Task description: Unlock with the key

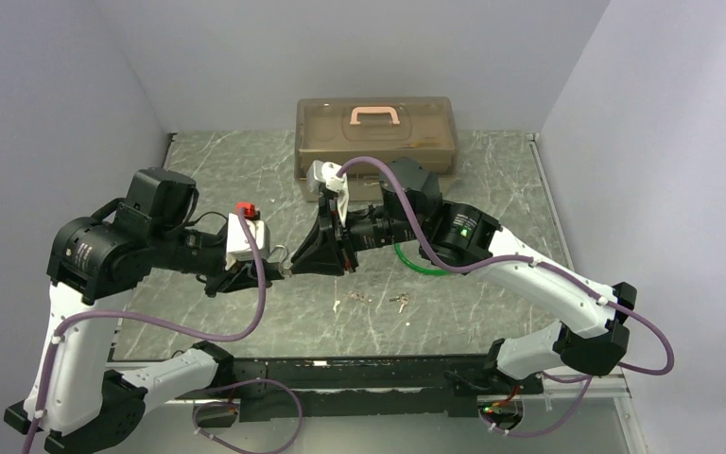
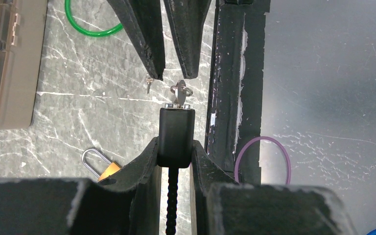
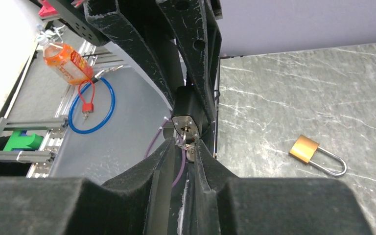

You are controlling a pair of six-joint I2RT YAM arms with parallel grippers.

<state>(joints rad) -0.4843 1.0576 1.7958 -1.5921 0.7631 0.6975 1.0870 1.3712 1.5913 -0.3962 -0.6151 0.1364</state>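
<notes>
Grips the black padlock (image 2: pixel 175 134) in the left gripper (image 2: pixel 174 145), clear above the tabletop (image 2: pixel 103 112) toward its near edge, with the key (image 2: pixel 178 93) seated in its end. Holds the right gripper (image 2: pixel 174 75) narrow at the key; cannot tell whether pinched. Risks slipping off the small bow, or twisting the body loose rather than the cylinder.
</notes>
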